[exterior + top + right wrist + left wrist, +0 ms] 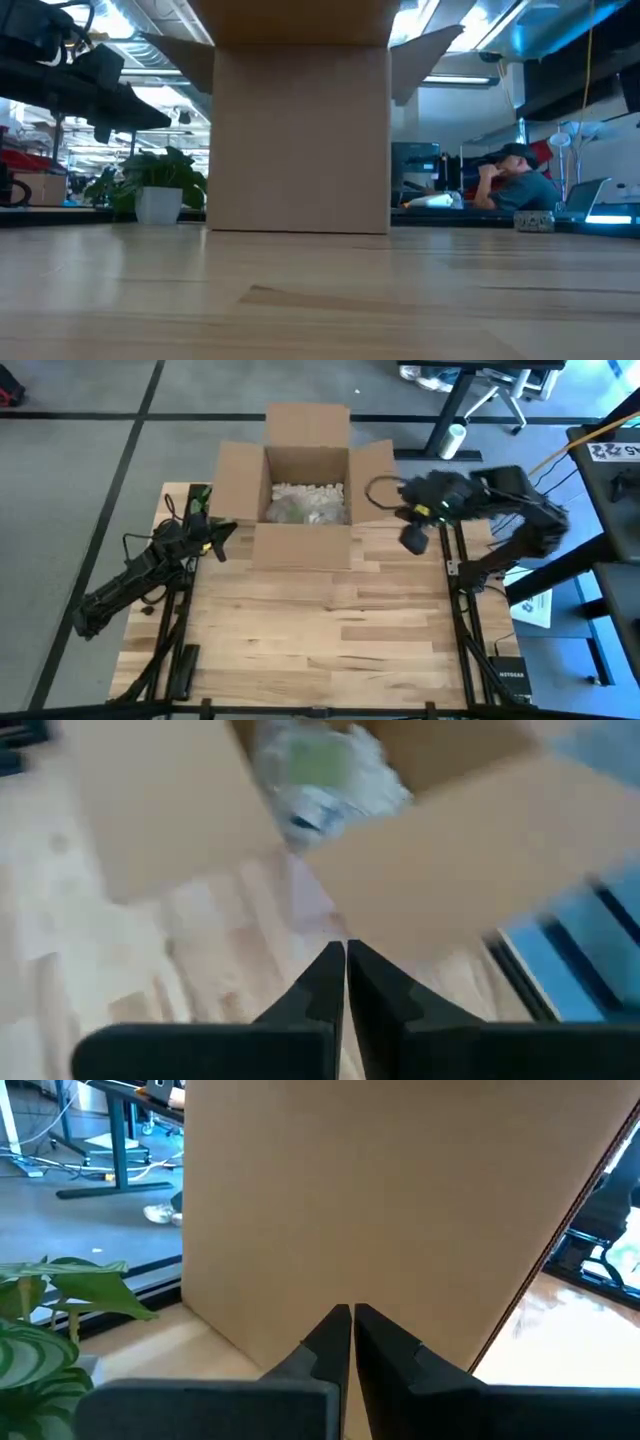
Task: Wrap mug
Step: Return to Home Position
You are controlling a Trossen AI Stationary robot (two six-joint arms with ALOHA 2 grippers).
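Note:
An open cardboard box (305, 495) stands at the far middle of the table, its flaps spread out. Inside, on white packing peanuts, lies a bundle of clear wrap with something greenish in it (295, 510) (320, 770); the mug itself is hidden by the wrap. My left gripper (228, 532) (352, 1315) is shut and hangs beside the box's left side, pointing at the cardboard. My right gripper (413, 540) (345, 952) is shut, beside the box's right flap, above the table.
The box (300, 130) fills the middle of the low view. The wooden table top (320, 630) stretches in front of it. At the far left of the table is a potted plant; beyond the table are a seated person (515, 180) and desks.

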